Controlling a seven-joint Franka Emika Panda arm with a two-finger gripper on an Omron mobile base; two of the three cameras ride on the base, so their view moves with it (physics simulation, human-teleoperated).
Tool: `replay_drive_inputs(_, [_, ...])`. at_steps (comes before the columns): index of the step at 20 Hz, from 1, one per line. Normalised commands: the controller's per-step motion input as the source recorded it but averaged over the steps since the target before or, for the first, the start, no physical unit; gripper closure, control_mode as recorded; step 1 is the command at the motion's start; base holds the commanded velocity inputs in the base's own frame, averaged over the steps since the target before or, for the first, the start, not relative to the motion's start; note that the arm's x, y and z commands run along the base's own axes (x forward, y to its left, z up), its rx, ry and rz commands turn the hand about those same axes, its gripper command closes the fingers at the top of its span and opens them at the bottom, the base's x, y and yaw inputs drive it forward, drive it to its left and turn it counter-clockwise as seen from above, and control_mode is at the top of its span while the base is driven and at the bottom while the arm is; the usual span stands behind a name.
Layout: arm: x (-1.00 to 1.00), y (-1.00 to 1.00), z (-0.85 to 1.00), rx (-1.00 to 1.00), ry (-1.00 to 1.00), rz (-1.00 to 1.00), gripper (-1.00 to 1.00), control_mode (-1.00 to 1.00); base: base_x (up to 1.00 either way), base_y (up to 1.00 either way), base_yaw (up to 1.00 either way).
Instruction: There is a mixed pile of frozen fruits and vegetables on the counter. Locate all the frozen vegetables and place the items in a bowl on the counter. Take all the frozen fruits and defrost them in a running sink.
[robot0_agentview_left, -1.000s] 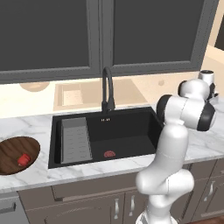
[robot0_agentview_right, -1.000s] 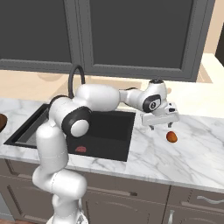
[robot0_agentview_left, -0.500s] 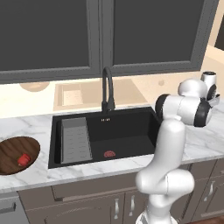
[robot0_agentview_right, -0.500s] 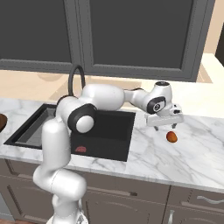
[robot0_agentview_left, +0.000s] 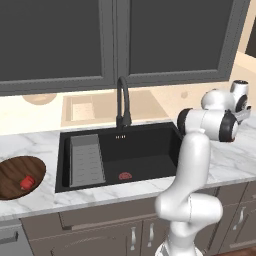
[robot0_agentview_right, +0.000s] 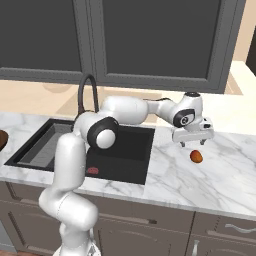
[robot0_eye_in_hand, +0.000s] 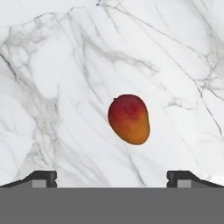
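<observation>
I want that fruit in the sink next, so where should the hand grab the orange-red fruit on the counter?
Probably straight from above, closing across the narrow middle of the orange-red fruit. It lies on its side, alone on the marble counter, egg-shaped and longer one way, and the open hand hangs above it, so both flanks are free.

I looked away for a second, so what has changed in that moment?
The arm reached further right along the white marble counter, bringing its open fingers above the orange-red round fruit. Nothing was grasped or released. The fruit, the black sink and the small red chunk in the dark wooden bowl stayed put.
</observation>
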Motion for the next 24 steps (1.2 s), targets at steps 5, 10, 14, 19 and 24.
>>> replay_drive_inputs(5, [0.15,0.0,-0.17,0.0,0.0,0.0,-1.0,-1.0,0.0,0.0,0.0])
replay_drive_inputs(10, [0.12,0.03,-0.39,-0.01,0.0,0.0,-1.0,-1.0,0.0,0.0,0.0])
replay_drive_inputs(14, [0.0,0.0,-0.48,-0.03,0.03,0.0,-1.0,-1.0,0.0,0.0,0.0])
replay_drive_inputs(19, [0.09,-0.13,-0.25,-0.01,0.0,0.0,-1.0,-1.0,0.0,0.0,0.0])
replay_drive_inputs(24, [0.25,-0.29,-0.02,0.0,0.0,0.0,-1.0,-1.0,0.0,0.0,0.0])
